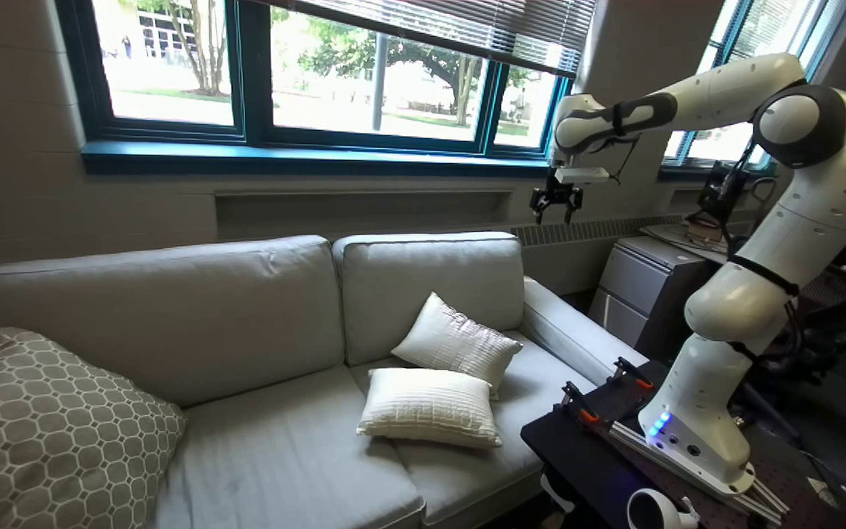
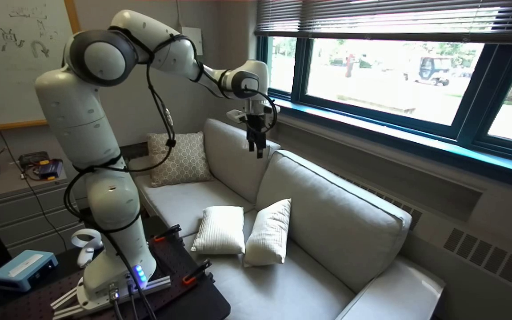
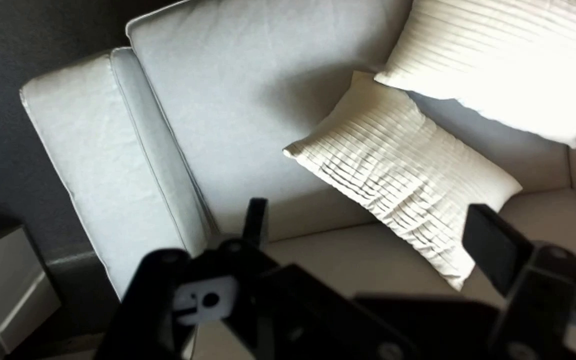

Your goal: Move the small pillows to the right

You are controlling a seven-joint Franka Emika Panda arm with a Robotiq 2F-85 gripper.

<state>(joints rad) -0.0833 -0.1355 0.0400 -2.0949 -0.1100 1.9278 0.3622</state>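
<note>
Two small off-white pillows rest on the sofa seat around the seam between its cushions. The rear pillow (image 1: 456,345) (image 2: 268,233) is propped at a tilt near the backrest. In front of it the other small pillow (image 1: 429,408) (image 2: 220,230) lies flatter, close against it. My gripper (image 1: 554,219) (image 2: 256,153) hangs high above the sofa, fingers down, well clear of both pillows. In the wrist view the gripper (image 3: 368,204) has its fingers wide apart with nothing held between them; the rear pillow (image 3: 408,160) shows beyond, and the front pillow (image 3: 513,65) is cut off at the upper right.
A larger grey patterned pillow (image 1: 63,433) (image 2: 180,158) sits at the sofa's far end from the robot. The sofa backrest (image 1: 430,294) and armrest (image 1: 577,327) border the seat. A black table (image 1: 577,448) bearing the arm stands at the sofa's front. The window sill (image 1: 320,158) runs behind.
</note>
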